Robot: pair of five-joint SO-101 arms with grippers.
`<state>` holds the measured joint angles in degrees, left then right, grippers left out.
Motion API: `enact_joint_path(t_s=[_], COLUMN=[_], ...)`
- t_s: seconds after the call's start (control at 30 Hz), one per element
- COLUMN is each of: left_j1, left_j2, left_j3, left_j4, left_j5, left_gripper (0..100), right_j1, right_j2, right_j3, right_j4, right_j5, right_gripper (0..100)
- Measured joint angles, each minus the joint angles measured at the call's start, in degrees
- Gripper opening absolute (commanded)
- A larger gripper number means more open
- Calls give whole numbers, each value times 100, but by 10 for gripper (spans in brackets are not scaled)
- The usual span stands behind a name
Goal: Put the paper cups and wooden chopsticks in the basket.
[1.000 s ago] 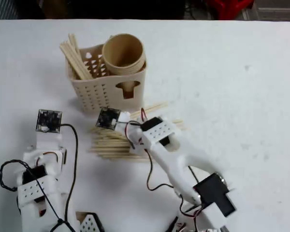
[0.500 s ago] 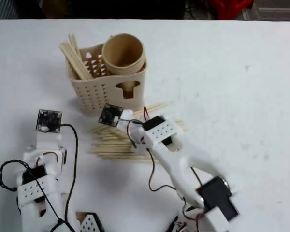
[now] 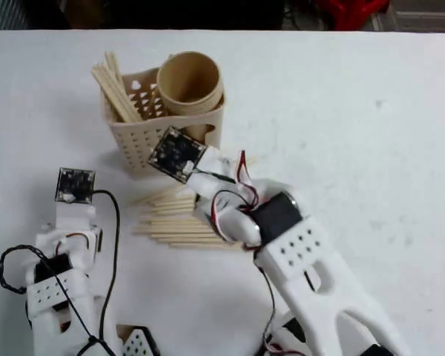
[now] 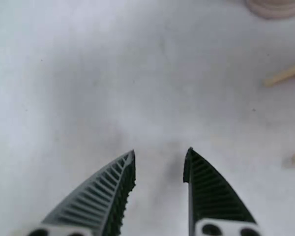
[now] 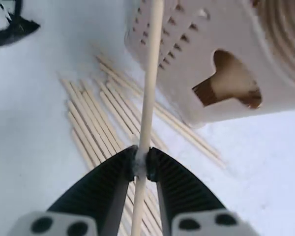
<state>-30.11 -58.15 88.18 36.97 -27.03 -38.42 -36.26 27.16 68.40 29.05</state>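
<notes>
Firmly, the right pincer [image 5: 141,164] grips 1 chopstick [image 5: 151,73] between its tips (basket [image 5: 187,64] just beyond).

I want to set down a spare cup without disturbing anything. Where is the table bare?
The table is bare to the right of the basket and of the right arm. A smaller bare patch lies left of the basket. It is crowded between basket and arms: the loose chopsticks lie there, near the right tool.
</notes>
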Motion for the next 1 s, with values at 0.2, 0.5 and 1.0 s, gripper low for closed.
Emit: enact_joint_path(t_s=[0.2, 0.5, 1.0], left_j1=[0, 0, 0], left_j2=[0, 0, 0], left_j3=[0, 0, 0], left_j4=[0, 0, 0], left_j5=[0, 0, 0], left_gripper=[173, 173, 173], right_j1=[-176, -176, -167], right_j2=[325, 2532, 5609], right_j3=[-1802, -5011, -7710], right_j4=[220, -1196, -2796], right_j5=[-457, -1697, -2567], right_gripper=[15, 18, 19])
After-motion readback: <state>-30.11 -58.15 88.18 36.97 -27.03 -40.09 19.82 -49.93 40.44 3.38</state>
